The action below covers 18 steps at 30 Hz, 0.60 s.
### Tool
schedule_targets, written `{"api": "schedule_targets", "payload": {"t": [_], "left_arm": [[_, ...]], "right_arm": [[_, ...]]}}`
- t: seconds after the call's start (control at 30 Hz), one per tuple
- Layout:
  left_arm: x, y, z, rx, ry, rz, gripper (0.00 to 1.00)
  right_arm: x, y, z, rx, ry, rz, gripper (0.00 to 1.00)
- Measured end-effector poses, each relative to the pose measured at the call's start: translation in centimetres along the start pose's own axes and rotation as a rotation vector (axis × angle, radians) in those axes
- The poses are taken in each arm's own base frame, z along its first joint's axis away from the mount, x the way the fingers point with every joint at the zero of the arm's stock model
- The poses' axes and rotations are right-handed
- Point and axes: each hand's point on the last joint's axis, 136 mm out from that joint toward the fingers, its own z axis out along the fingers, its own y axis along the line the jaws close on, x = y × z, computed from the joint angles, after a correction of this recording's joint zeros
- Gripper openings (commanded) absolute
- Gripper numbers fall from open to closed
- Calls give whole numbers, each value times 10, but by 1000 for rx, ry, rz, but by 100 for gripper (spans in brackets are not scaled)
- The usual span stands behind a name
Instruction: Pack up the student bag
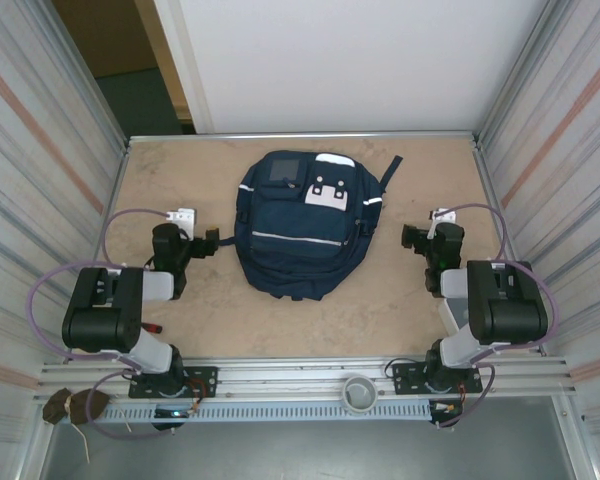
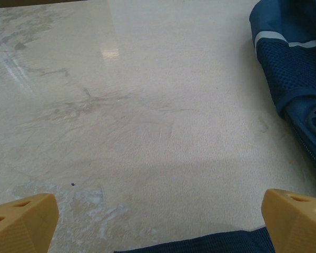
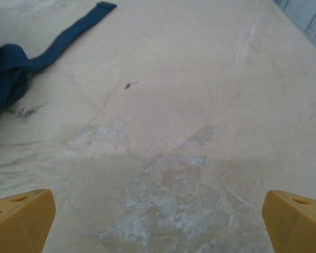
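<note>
Left gripper (image 1: 208, 242) and right gripper (image 1: 410, 238) flank student bag (image 1: 295, 240), white patch (image 1: 328, 192) unreadable.

- Your top view sits above and behind the arms, looking down and forward across the whole counter (image 1: 380, 300), with the student bag (image 1: 290, 240) mid-frame and well away from the lens
- Your left wrist view rides low and close over the counter, facing its far end between the yellow fingertips (image 2: 21, 221) of the left pincer (image 2: 158, 221); the bag edges in at right
- Your right wrist view is just as low and close, facing the same way past the right pincer (image 3: 158, 221), with the bag and its strap (image 3: 68, 34) at left
- All three share the bag and the bare counter beside it
</note>
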Motion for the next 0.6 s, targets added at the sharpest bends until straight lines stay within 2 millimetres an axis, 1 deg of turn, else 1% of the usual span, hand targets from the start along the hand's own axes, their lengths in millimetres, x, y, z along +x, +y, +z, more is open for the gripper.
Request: {"api": "schedule_targets", "payload": {"t": [0.2,0.6], "left_arm": [[0,0,0,0,0,0,99],[0,0,0,0,0,0,99]], "right_arm": [[-6,9,2,-52,-10,10,99],[-6,10,2,-59,-10,10,99]]}}
